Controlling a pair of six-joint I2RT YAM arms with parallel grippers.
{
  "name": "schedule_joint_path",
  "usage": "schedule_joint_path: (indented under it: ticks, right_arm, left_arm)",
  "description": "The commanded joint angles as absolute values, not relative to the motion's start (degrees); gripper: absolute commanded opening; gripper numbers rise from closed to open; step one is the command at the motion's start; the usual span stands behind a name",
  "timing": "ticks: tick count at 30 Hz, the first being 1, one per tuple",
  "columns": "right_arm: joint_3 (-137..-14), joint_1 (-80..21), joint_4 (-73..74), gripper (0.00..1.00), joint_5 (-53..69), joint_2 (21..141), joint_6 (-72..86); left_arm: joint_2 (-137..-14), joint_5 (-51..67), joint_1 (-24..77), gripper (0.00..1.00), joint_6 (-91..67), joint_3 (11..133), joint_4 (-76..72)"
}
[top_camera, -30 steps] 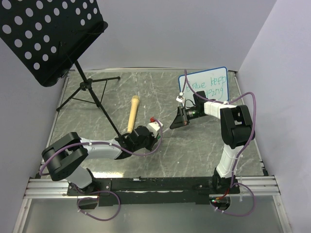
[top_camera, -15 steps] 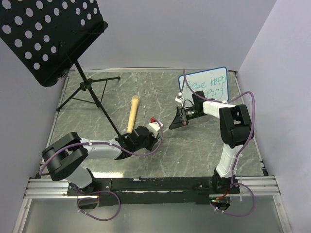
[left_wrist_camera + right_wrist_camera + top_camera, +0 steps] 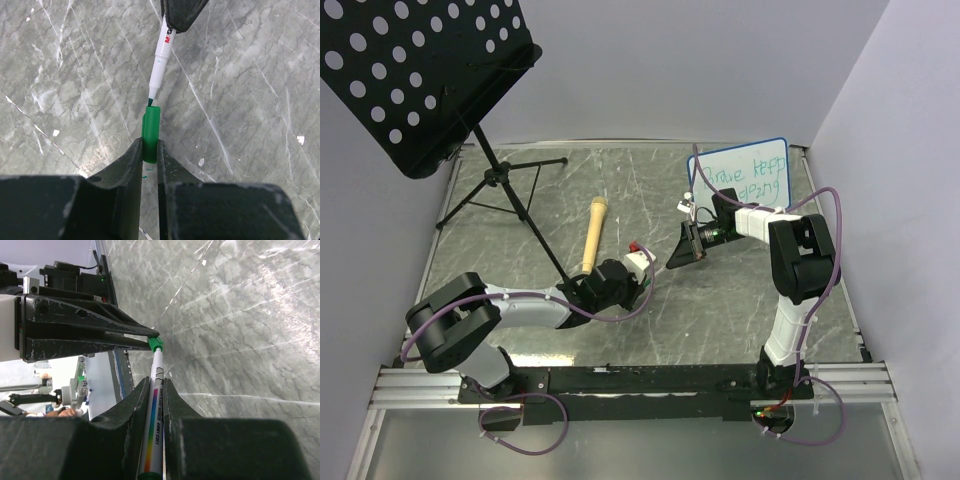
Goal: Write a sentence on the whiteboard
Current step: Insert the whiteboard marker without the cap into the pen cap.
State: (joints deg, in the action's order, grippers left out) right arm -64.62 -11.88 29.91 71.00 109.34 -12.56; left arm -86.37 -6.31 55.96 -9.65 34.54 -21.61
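The whiteboard [image 3: 740,172], white with a blue rim, lies at the back right of the table. The sentence [image 3: 748,176] shows on it as two short lines of green letters. My right gripper [image 3: 156,382] is shut on a white marker [image 3: 155,410], in front of the board [image 3: 675,258]. My left gripper [image 3: 149,142] is shut on the marker's green cap [image 3: 151,134] and faces the right one at mid-table [image 3: 642,283]. The marker [image 3: 161,55] points its green tip at the cap's open mouth, touching or just entering it.
A black perforated music stand [image 3: 420,80] rises at the back left, its tripod legs [image 3: 500,190] spread on the marble table. A tan stick-shaped object [image 3: 593,235] lies just behind my left wrist. Walls close the left, back and right sides.
My right arm has edged slightly left, bringing the marker closer to the cap. The left arm has not moved.
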Motion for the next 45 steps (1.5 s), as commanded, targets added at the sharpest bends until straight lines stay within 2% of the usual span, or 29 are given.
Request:
schedule_joint_path:
  ticks: [1,45]
  right_arm:
    - [-66.89,-12.39,31.11,0.0,73.39,109.6,-14.33]
    - [-69.96,-16.26,37.44,0.0,75.58,112.06,-18.9]
  left_arm:
    - [-84.46,-7.03,56.25,0.13,-8.79,34.72,-23.38]
    - [-84.55,-4.04,56.25,0.11,-8.7,38.49,-26.36]
